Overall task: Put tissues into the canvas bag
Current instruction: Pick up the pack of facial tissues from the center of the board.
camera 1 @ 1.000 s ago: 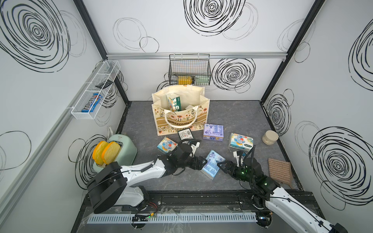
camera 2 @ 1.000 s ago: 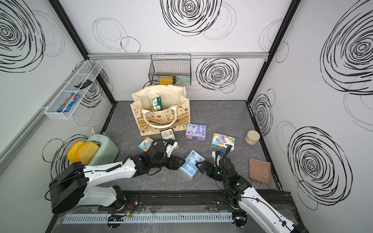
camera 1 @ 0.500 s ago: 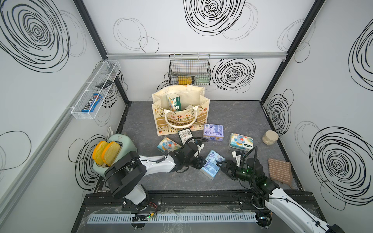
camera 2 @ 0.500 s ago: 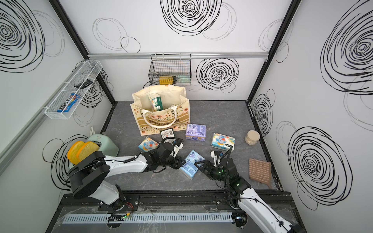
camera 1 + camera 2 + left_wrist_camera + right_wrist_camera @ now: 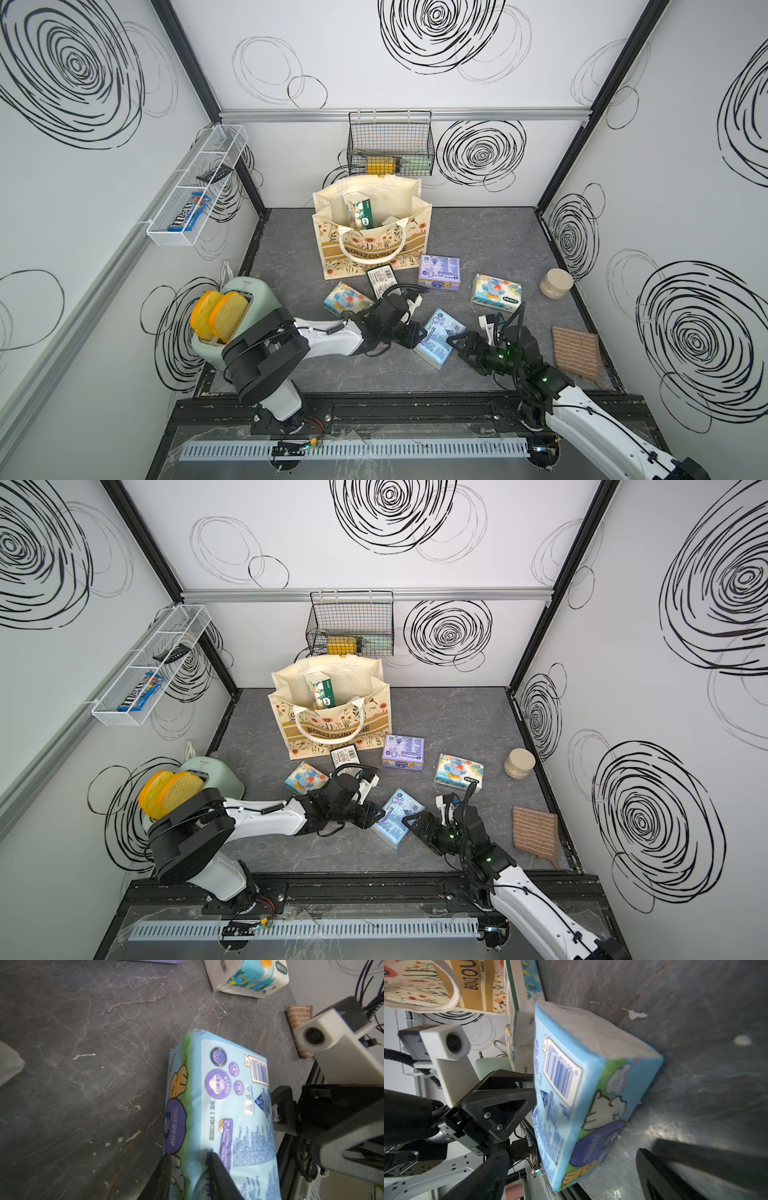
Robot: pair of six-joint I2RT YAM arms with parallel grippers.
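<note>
left gripper (image 5: 420,335) seemingly pinches pack (image 5: 441,341) edge

- left arm (image 5: 328,343), right arm (image 5: 590,411): white shells, black joints.
- left gripper (image 5: 532,1085): black triangular fingers (image 5: 500,1093), 2 silver screws (image 5: 487,1114).
- Beside the left gripper: white camera block (image 5: 446,1043), ribbed black cable (image 5: 396,1055).

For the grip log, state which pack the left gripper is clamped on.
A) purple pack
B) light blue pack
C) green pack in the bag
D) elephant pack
B: in the left wrist view, the left gripper pinches an edge of the light blue pack.
</note>
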